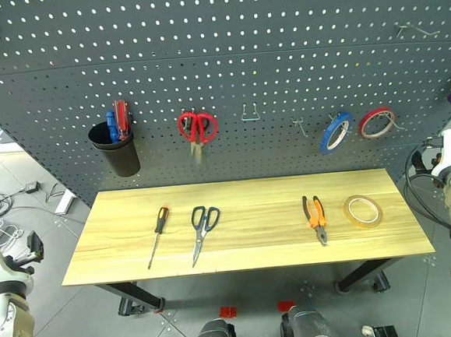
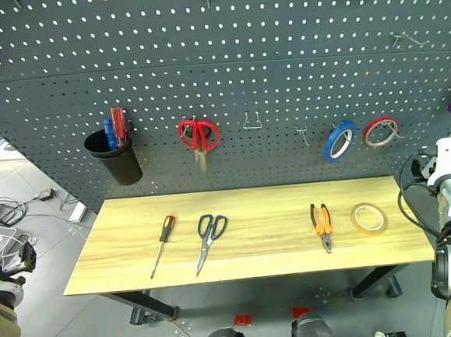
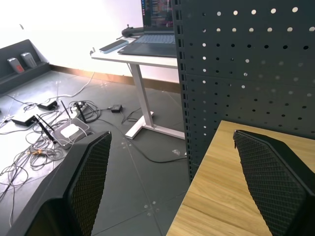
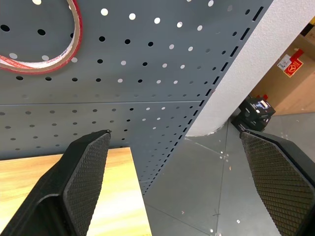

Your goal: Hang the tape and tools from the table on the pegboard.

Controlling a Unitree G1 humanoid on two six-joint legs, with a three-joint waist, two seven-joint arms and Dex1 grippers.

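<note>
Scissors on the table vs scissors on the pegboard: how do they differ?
The scissors on the table have dark blue-black handles; the red-handled scissors have red ones. The dark pair lies flat on the table, blades toward the near edge; the red pair hangs on the pegboard, handles up and blades pointing down. The dark pair lies between the screwdriver and the pliers; the red pair hangs beside the black cup. Both have their blades closed.

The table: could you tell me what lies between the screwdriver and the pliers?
The dark-handled scissors lie between the screwdriver and pliers, in the left eye view.
</note>
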